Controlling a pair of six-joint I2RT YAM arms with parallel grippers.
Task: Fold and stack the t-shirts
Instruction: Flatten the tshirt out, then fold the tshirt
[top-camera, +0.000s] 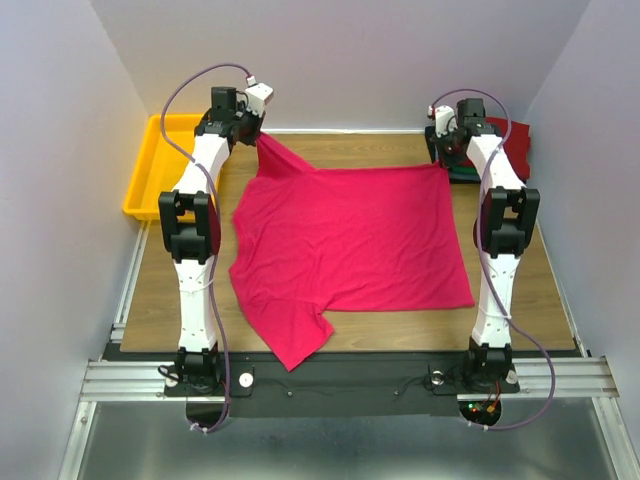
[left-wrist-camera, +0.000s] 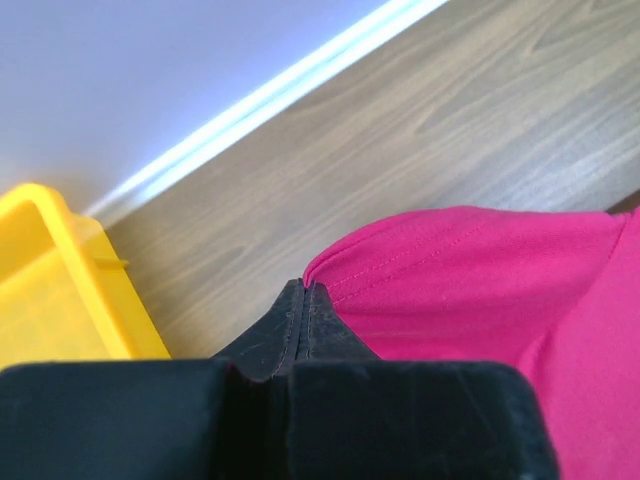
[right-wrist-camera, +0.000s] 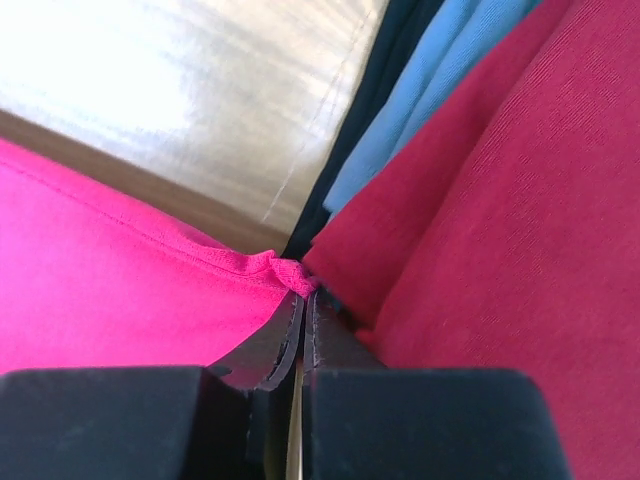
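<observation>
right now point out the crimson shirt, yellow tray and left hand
crimson shirt (top-camera: 350, 235), top view, middle of its body
yellow tray (top-camera: 150, 180), top view, bare floor
left hand (left-wrist-camera: 303, 289), left wrist view, between fingertips

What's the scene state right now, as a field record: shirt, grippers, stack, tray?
crimson t-shirt: spread on table, far-left corner lifted
left gripper: shut on shirt's far-left corner
right gripper: shut on shirt's far-right corner, beside stack
folded stack: dark red on top, teal-blue and black beneath, far right
yellow tray: far left, beside table
</observation>
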